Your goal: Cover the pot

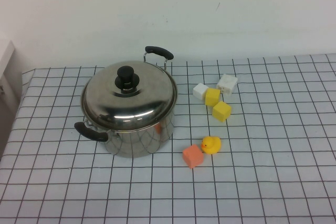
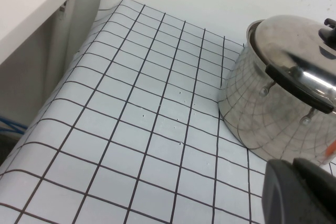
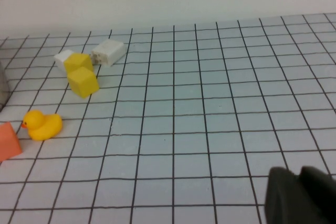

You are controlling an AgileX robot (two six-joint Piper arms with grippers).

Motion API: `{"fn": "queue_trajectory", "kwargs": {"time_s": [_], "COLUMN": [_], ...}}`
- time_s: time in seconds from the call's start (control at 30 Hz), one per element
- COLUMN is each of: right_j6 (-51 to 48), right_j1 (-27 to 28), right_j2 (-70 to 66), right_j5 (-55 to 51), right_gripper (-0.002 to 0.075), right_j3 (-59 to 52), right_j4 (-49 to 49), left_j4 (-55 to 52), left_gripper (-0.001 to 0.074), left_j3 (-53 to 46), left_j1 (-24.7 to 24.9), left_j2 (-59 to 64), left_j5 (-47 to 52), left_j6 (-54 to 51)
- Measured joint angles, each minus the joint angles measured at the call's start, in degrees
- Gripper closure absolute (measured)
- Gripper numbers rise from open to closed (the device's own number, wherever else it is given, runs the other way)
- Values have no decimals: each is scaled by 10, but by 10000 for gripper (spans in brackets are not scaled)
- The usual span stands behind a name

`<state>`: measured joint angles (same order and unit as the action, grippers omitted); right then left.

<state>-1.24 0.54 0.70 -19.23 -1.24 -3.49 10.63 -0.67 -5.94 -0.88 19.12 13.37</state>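
The large steel pot stands left of the table's middle, with black side handles at the back right and front left. The domed steel lid with its black knob sits on the pot's rim. In the left wrist view the pot and lid are close by. My left gripper is shut and empty, beside the pot over the table. My right gripper is shut and empty, over the table to the right of the toys. Neither gripper shows in the high view.
To the right of the pot lie two white cubes, two yellow cubes, a yellow duck and an orange cube. The duck and the yellow cubes also show in the right wrist view. A wall runs behind the table.
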Motion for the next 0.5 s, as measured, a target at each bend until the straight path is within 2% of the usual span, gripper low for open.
{"fn": "queue_trajectory", "kwargs": {"time_s": [0.5], "right_j6": [0], "right_j1": [0], "right_j2": [0], "right_j5": [-8], "right_gripper": [694], "right_j3": [2], "right_j4": [0], "left_j4": [0], "left_gripper": [736], "left_j3": [0], "left_j1": [0], "left_j2": [0], "left_j5": [0], "left_j6": [0]}}
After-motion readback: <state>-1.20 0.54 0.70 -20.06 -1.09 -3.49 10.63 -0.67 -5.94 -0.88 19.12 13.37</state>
